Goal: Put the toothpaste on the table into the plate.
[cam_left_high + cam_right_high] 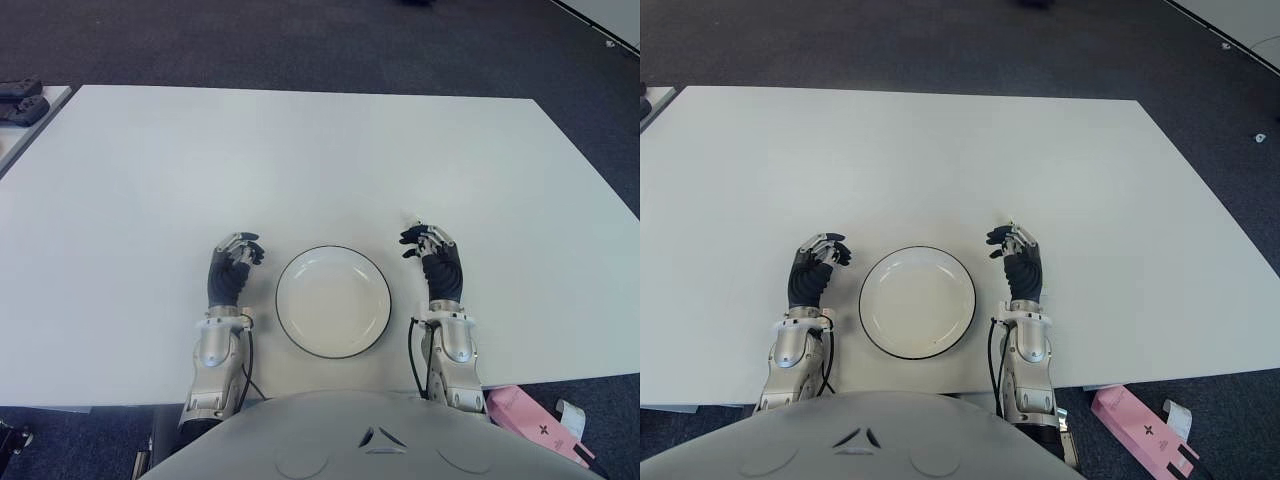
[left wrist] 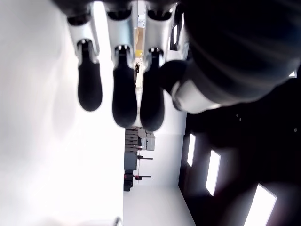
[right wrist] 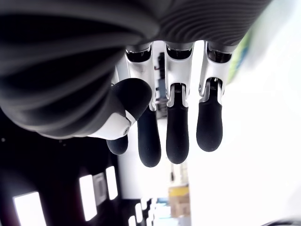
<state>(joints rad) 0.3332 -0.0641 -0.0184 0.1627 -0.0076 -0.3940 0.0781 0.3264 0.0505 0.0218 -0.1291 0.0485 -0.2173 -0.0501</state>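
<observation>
Round glossy white plate (image 1: 333,301), dark-rimmed; smooth white table (image 1: 300,160).

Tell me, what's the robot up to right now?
Left hand and right hand open, holding nothing, either side of the plate. Plate empty. Toothpaste on the table, mostly hidden by the right hand.

The pink box (image 1: 1140,425) on the floor near the table's (image 1: 320,160) near right corner is cut off by the lower frame edge, and its print is too small to read. Dark objects (image 1: 20,100) on the side table at the far left are cropped and cannot be identified. Each forearm is partly covered by the robot's torso (image 1: 370,440). A greenish strip (image 3: 244,52) beside the right hand's fingers (image 3: 209,122) is the toothpaste, blurred.
</observation>
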